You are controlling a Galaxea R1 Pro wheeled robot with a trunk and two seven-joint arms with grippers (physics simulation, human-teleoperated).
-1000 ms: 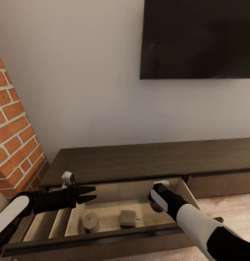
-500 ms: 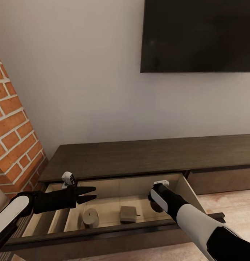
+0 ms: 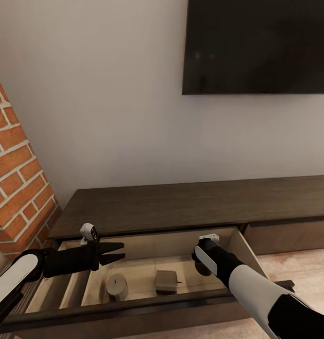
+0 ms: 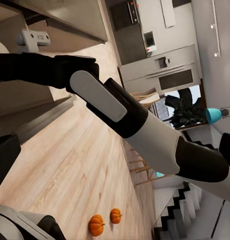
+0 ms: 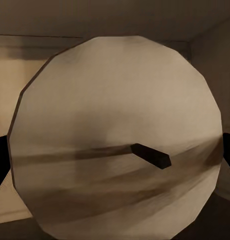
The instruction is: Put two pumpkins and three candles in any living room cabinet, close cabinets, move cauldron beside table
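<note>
Head view, cabinet (image 3: 180,207): a long, low, dark brown unit is seen against the pale wall, below a dark screen (image 3: 258,47); a brick column (image 3: 16,188) stands at its left end.
Head view, drawer (image 3: 147,278): one drawer is pulled out, and its pale wood inside is exposed.
Head view, drawer contents: an upright candle (image 3: 117,286) is seen near the drawer's front, and a second candle (image 3: 166,281) lies on its side just beside it, wick pointing toward the right arm.
Head view, left gripper (image 3: 115,252): it is held over the left part of the open drawer, its dark fingers parted and nothing between them.
Head view, right gripper (image 3: 202,267): it is reached down into the right part of the drawer; the fingers are hidden by the wrist, so their spread cannot be told here.
Left wrist view, pumpkins (image 4: 105,221): two orange pumpkins are seen side by side on the wooden floor (image 4: 70,165), well apart from the cabinet; the right arm (image 4: 120,115) crosses the picture in front.
Right wrist view, third candle (image 5: 115,135): its round beige end and dark wick are seen close up, with the drawer's pale walls behind.
Right wrist view, right gripper: dark fingers (image 5: 228,152) are seen at both sides of the candle, spread open.
</note>
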